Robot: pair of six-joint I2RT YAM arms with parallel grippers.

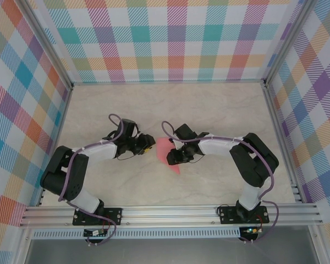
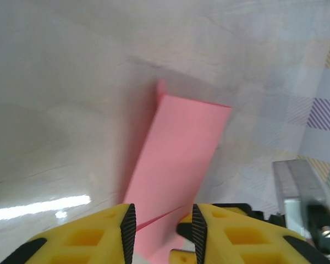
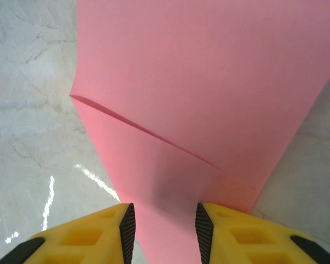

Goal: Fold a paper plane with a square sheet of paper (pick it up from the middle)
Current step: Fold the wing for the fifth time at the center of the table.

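Marble tabletop (image 1: 209,110), plaid walls (image 1: 154,38)

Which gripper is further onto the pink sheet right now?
The right gripper: overhead it overlaps the square sheet of paper, while the left gripper sits at its left edge.

Black-and-white arms (image 1: 102,150), purple cables (image 1: 114,118), yellow claw fingers (image 2: 82,239), seemingly ribbed pads (image 2: 129,225).

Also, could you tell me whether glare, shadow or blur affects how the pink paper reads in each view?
Left wrist: a glare streak lies on the table at lower left, and the pink paper looks soft, with a shadow beyond its far edge. Right wrist: small glare streaks on the table, the crease sharp. Top external: even light, no glare.
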